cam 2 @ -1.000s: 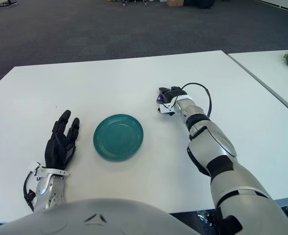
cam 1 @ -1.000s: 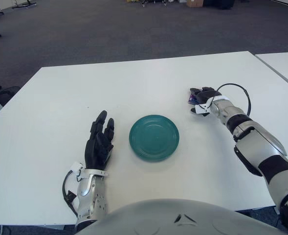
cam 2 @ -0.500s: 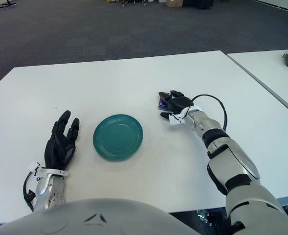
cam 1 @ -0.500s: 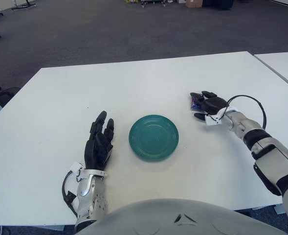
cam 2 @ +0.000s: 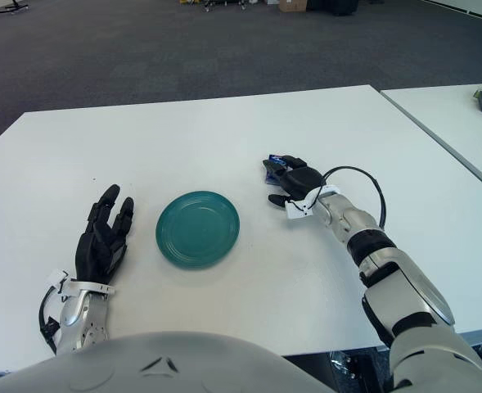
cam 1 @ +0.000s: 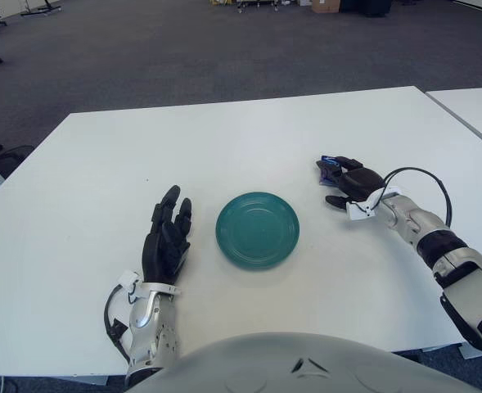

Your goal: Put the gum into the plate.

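The gum (cam 1: 327,167), a small blue and purple packet, lies on the white table (cam 1: 249,131) to the right of the round green plate (cam 1: 258,228). My right hand (cam 1: 347,181) sits palm down right at it. The far fingers (cam 1: 344,162) touch the packet, while the thumb (cam 1: 336,200) is spread apart on the near side and not closed on it. Part of the gum is hidden under the hand. The plate has nothing in it. Left of the plate, my left hand (cam 1: 166,239) is idle with its fingers stretched out.
A black cable (cam 1: 421,176) loops off the right wrist above the forearm. A second white table (cam 1: 478,106) stands close on the right, across a narrow gap. Dark carpet floor lies beyond the far edge.
The right forearm has swung outward to the right and nearer, so the hand now reaches the gum from the right. The gum has stayed in about the same spot. The left hand has not moved.
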You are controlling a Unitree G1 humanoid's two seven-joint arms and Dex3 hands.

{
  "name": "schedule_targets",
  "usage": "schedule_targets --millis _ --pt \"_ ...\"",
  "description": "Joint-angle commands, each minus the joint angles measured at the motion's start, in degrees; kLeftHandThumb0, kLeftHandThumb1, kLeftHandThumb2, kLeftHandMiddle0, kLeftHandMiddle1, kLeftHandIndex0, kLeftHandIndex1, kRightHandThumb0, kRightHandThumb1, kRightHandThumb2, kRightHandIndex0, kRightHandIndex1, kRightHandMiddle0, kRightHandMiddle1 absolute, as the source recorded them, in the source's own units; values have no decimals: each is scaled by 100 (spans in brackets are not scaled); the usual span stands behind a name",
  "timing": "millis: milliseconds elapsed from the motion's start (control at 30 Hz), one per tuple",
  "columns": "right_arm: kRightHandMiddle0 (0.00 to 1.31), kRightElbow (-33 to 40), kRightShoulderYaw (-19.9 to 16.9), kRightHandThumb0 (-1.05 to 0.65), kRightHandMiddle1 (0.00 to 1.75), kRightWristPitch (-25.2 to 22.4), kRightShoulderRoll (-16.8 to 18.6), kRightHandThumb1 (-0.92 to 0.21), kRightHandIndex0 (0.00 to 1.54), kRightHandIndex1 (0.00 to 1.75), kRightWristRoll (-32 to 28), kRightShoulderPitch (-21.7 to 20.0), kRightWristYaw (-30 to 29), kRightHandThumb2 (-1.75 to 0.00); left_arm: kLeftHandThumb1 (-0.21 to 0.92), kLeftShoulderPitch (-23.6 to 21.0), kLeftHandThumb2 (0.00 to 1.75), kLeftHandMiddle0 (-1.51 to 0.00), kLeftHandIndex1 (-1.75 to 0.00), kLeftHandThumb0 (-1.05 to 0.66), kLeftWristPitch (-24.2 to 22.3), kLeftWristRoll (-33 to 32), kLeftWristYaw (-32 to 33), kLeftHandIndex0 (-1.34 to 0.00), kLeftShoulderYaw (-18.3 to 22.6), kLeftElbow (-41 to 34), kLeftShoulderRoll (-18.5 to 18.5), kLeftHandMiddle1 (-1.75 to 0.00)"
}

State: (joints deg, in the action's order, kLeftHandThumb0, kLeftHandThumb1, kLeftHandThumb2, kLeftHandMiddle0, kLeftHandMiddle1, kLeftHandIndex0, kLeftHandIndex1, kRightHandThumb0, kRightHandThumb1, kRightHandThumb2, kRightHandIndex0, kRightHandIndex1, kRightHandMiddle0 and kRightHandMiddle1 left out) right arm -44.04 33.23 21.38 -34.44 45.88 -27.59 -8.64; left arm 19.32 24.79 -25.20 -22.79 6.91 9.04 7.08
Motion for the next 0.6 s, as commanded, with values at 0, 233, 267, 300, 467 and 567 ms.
schedule_targets --millis 0,233,267,300,467,567 --pt "4 140 27 -105 4 41 -69 -92 7 1 3 393 143 -93 92 168 81 -22 -62 -96 -77 32 77 0 37 361 118 -1" --pt "3 399 -62 -105 4 68 -151 -92 6 1 55 592 121 -92 92 148 81 -21 -62 -96 -89 33 80 0 42 375 111 0" --pt "3 427 -66 -105 4 52 -156 -92 6 1 88 620 82 -91 92 142 81 -21 -62 -96 -80 41 81 0 43 386 109 0" --pt "3 446 -72 -105 4 38 -158 -92 6 0 110 638 61 -91 92 137 81 -21 -62 -96 -75 47 82 0 44 394 107 0" --pt "2 478 -86 -105 5 -3 -156 -92 6 0 185 683 -35 -92 92 115 81 -21 -61 -96 -51 62 68 0 55 430 105 0" --pt "2 473 -77 -105 5 0 -162 -92 6 0 213 693 -99 -93 92 103 81 -21 -61 -96 -39 68 60 0 64 445 106 0"
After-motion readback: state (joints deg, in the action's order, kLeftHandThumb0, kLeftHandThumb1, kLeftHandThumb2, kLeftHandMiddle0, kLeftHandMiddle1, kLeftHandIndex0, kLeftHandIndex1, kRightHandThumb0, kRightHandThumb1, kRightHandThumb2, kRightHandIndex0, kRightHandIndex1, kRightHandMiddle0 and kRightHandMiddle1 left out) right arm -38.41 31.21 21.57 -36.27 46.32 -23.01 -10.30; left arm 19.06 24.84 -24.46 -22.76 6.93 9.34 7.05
